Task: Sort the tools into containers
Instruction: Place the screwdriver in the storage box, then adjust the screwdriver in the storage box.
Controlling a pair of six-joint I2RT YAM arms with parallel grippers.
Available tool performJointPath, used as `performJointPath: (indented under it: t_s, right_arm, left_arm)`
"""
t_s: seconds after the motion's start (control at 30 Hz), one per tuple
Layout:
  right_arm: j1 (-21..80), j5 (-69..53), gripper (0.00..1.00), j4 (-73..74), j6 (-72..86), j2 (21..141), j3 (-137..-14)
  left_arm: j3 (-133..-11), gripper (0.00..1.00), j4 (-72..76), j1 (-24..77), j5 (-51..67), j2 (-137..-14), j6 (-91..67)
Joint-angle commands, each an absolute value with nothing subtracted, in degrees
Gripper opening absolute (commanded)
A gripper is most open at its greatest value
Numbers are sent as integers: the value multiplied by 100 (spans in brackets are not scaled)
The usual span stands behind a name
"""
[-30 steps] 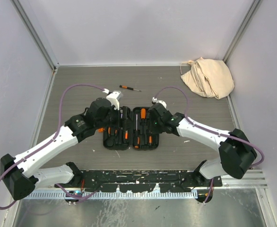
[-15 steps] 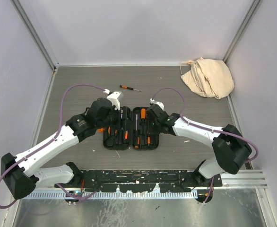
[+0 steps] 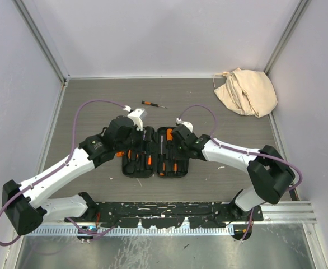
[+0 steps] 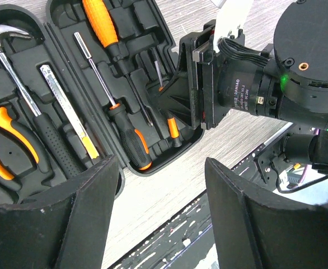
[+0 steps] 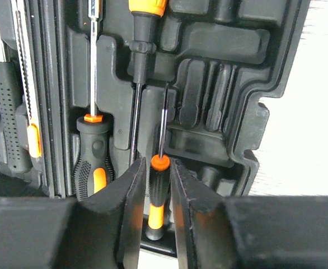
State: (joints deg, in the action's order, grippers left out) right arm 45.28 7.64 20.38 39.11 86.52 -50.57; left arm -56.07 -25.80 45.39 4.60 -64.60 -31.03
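The black tool case [image 3: 169, 175] lies open in the middle of the table with orange-and-black tools in its moulded slots. In the right wrist view my right gripper [image 5: 159, 168] straddles a small orange-and-black screwdriver [image 5: 159, 188] lying in a slot of the case [image 5: 225, 45]. Its fingers stand a sliver off the handle on each side. My left gripper [image 4: 159, 162] hovers open over the back part of the case's left half, with nothing between its fingers. Another small screwdriver [image 3: 153, 104] lies loose behind the case.
A beige cloth bag [image 3: 246, 91] sits in the far right corner. Hammer [image 4: 1, 39], pliers [image 4: 7, 129] and larger screwdrivers [image 5: 94, 151] fill other slots. Grey walls enclose the table on three sides. A black rail [image 3: 164, 210] runs along the near edge.
My right arm has edged left over the case and its jaws have eased slightly apart around the small screwdriver. The left arm has barely moved.
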Motion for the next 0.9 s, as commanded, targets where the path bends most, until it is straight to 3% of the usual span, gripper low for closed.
performJointPath:
  t_s: [0.0, 0.13, 0.6, 0.87]
  right_arm:
    - [4570, 986, 33, 2046, 3885, 8591, -5088]
    - [4571, 984, 41, 2100, 3885, 8572, -5081]
    - [4570, 1649, 46, 1941, 3891, 7212, -4578]
    - [4570, 1609, 47, 1373, 4160, 6279, -3758]
  left_arm:
    - [-5627, 64, -2360, 4551, 549, -6443, -3153]
    - [-5625, 64, -2355, 4550, 562, -6467, -3155]
    - [-5932, 63, -2625, 4552, -1, -6954, -3384]
    - [-6680, 53, -2824, 4709, 65, -8354, -3646]
